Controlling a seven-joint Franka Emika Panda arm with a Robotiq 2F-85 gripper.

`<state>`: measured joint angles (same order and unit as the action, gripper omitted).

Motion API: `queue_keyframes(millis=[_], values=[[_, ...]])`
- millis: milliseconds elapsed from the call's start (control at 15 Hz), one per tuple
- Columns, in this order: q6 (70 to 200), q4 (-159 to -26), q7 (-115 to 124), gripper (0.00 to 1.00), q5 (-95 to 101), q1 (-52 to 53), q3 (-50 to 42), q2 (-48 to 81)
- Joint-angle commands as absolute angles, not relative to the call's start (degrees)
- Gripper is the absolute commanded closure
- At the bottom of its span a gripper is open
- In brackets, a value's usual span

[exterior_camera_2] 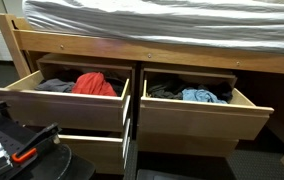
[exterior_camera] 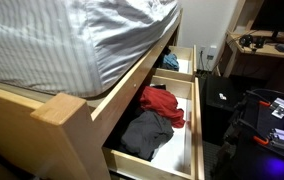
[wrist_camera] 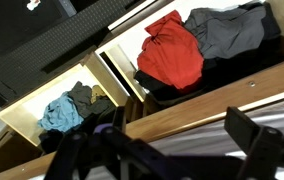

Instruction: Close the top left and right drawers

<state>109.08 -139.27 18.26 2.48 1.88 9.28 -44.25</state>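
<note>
Two top drawers under the wooden bed stand pulled out in both exterior views. The left drawer (exterior_camera_2: 57,108) holds a red cloth (exterior_camera_2: 95,83) and grey clothes. The right drawer (exterior_camera_2: 197,118) holds a blue cloth (exterior_camera_2: 197,96) and dark clothes. In the wrist view the red cloth (wrist_camera: 172,50) and the blue cloth (wrist_camera: 60,112) lie in their drawers beyond the bed rail (wrist_camera: 182,100). My gripper (wrist_camera: 167,150) hovers above the rail and mattress edge, jaws spread wide and empty. It does not show in the exterior views.
The striped mattress (exterior_camera: 72,40) overhangs the drawers. A lower left drawer (exterior_camera_2: 92,150) sits slightly out. The black robot base (exterior_camera_2: 22,150) stands in front of the left drawer. A desk (exterior_camera: 267,45) and a black box (exterior_camera: 222,100) stand beside the bed.
</note>
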Motion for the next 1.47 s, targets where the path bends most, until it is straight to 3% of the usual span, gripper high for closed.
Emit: queue_keyframes(millis=[0,667,733,1000,1400], values=[[108.6,-139.2,18.4,0.0,2.2,1.3,9.7,-44.8],[104.4,-153.1,20.1,0.0,-10.1,6.5,10.8,-50.0],[105.1,-148.9,19.4,0.0,-8.4,5.3,11.3,-45.0],[105.0,-152.0,19.4,0.0,-9.4,5.7,11.4,-48.7],[117.2,-160.4,25.8,0.0,-13.1,6.1,15.3,-45.8]])
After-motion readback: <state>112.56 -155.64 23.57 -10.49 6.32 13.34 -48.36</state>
